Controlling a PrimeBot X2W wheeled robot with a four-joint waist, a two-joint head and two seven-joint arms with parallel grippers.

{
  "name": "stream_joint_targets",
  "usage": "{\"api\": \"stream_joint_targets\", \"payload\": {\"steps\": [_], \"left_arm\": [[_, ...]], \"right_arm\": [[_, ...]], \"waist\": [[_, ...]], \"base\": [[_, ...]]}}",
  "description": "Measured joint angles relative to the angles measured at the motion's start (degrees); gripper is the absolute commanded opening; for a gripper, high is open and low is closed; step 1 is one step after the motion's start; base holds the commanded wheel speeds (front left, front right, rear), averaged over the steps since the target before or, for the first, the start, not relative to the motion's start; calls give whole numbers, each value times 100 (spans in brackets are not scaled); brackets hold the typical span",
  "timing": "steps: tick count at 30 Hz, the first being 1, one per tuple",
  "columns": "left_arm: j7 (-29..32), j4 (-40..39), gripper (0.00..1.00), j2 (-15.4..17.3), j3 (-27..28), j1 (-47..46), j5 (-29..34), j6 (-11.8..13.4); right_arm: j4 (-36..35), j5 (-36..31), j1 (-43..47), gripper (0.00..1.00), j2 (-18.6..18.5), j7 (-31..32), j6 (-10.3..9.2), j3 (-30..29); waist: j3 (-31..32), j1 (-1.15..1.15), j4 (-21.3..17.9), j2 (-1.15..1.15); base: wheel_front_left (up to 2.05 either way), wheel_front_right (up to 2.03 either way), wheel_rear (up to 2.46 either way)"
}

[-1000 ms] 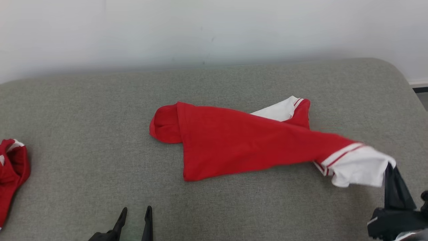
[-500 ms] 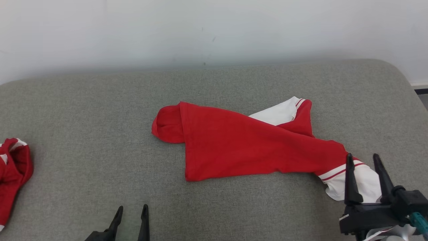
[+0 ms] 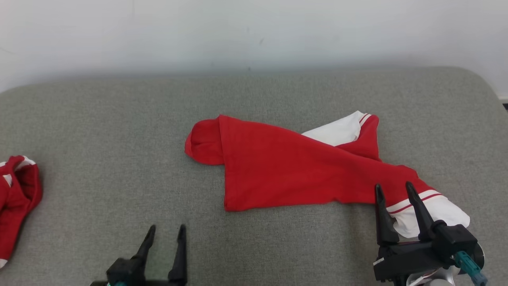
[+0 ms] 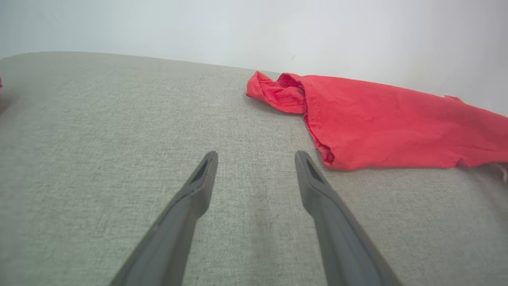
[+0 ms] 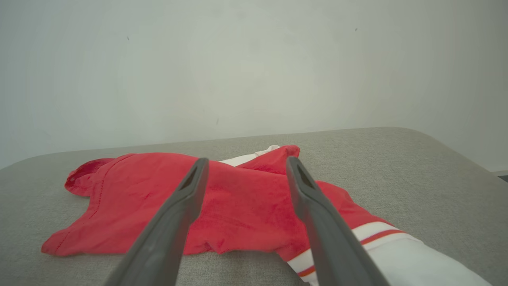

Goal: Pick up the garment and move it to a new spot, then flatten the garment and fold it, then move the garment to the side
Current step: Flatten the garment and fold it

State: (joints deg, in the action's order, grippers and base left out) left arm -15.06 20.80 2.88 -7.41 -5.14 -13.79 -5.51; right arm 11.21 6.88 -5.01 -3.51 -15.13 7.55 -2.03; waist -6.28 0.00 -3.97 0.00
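Released since a second ago, the white sleeve [image 3: 434, 214] is no longer held up at the right edge of the scene; it now lies slack on the grey padded surface [image 3: 99, 119], and the right gripper [image 3: 393, 185] has let go and moved to the left of it, its two dark fingers spread wide and holding nothing; the head view has also shifted a little, which is the camera and not the cloth. The left gripper [image 3: 167, 227] sits at the near left much as before, equally wide and empty, fingers pointing to the far side.

The red garment [image 3: 293, 167] rests at mid-surface, twisted and only partly spread; its long axis runs on a diagonal from a bunched red end at the far left to the white striped sleeve at the near right; a second white sleeve peeks out at its far right. Another red garment [image 3: 18, 198] lies well apart at the left edge.

By my judgement the flattening is still to do, and the coming grasp turns on that diagonal: the sleeve end lies just to the right of the right fingers, on the near side of their tips, so the right arm is much the nearer; the near-left hem corner lies to the far right of the left gripper, with bare surface between.
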Motion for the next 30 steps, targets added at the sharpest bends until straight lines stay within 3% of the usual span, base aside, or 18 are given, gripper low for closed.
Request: {"api": "stream_joint_targets", "payload": {"steps": [13, 23, 25, 26, 30], "left_arm": [[0, 816, 100, -8, -1101, -1107, -868, -160], [-7, 1489, 100, 1, -1386, -1650, -1256, -157], [-22, 1506, 7, 7, -1393, -1704, -1256, -156], [-22, 1507, 0, 7, -1394, -1735, -1256, -156], [-23, 1550, 0, -10, -1326, -1748, -1256, -90]], "right_arm": [[-33, -14, -363, 100, 10, 0, 0, 11], [-58, -5, -422, 100, 22, 0, 0, -31], [-70, -4, -427, 100, 25, 0, 0, -40], [-78, -4, -430, 100, 29, 0, 0, -37], [-82, -7, -430, 100, 31, 0, 0, -90]], "waist": [[-666, 1, -243, 1], [-895, 0, -569, 0], [-936, 0, -601, 0], [-955, 0, -613, 0], [-984, 0, -621, 0]], "base": [[0, 0, 0], [0, 0, 0], [0, 0, 0], [0, 0, 0], [0, 0, 0]]}}
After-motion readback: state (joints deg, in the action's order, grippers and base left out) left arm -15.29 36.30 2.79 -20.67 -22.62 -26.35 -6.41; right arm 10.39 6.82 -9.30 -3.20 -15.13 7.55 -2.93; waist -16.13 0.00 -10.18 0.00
